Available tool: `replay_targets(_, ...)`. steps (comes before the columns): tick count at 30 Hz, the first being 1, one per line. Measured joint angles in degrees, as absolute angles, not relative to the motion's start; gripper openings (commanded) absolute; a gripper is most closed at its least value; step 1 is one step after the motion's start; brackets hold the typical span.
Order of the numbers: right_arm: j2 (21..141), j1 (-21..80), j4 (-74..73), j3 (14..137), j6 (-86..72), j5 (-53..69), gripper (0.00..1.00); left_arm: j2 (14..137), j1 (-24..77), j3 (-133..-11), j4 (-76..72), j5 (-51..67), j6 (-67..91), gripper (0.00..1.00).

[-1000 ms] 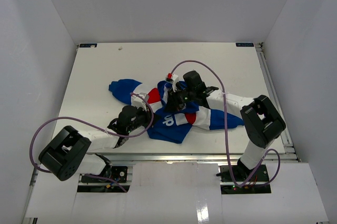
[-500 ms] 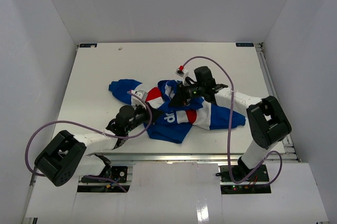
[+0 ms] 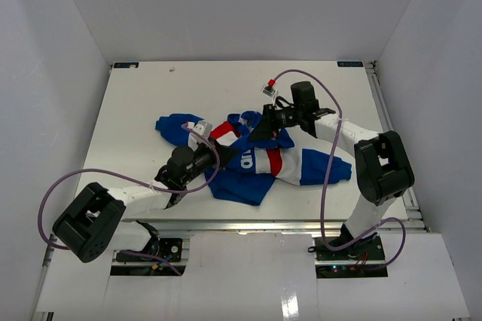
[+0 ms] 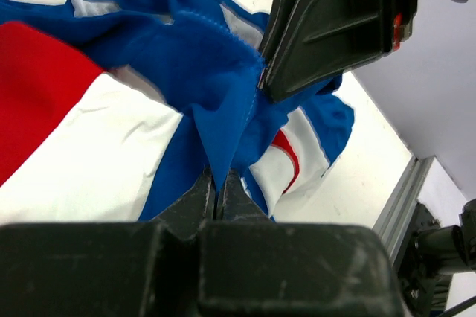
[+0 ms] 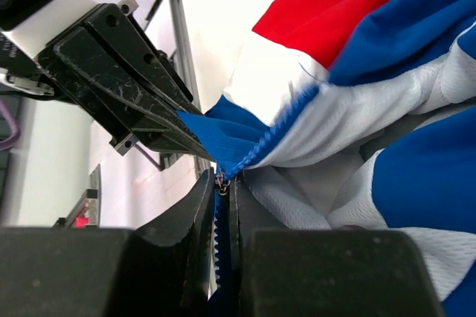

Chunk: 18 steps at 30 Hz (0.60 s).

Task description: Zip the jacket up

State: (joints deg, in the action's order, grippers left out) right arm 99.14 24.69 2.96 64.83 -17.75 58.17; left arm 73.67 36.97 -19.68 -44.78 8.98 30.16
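The jacket (image 3: 256, 164) lies crumpled at the table's middle, blue with white and red panels. My left gripper (image 3: 215, 159) is at its near-left side, shut on a fold of blue fabric (image 4: 216, 131) at the bottom of the zipper; the left wrist view shows the jaws (image 4: 217, 183) pressed together on it. My right gripper (image 3: 261, 131) is over the jacket's far side, shut on the zipper pull (image 5: 222, 181). Blue zipper teeth (image 5: 277, 127) run taut between the two grippers. The left gripper's fingers (image 5: 160, 127) show close ahead in the right wrist view.
The white table (image 3: 151, 95) is walled in by white panels on three sides. A metal rail (image 3: 392, 140) runs along its right edge. Purple cables (image 3: 316, 91) loop above both arms. One sleeve (image 3: 177, 126) spreads left, another (image 3: 324, 169) right.
My right gripper has moved away from me and to the right along the zipper, pulling the jacket's front taut. The left gripper has kept its hold and shifted slightly right.
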Motion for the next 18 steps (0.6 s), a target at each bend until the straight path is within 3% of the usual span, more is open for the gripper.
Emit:
replay_targets(7,101.07,17.24,3.52,65.71,-18.44,63.37,0.08,73.7,35.96,-18.53,-43.92,8.89,31.44,0.0)
replay_targets(18,101.51,16.49,6.15,65.69,-20.45,66.17,0.08,71.44,35.88,-18.74,-42.33,8.63,32.39,0.0)
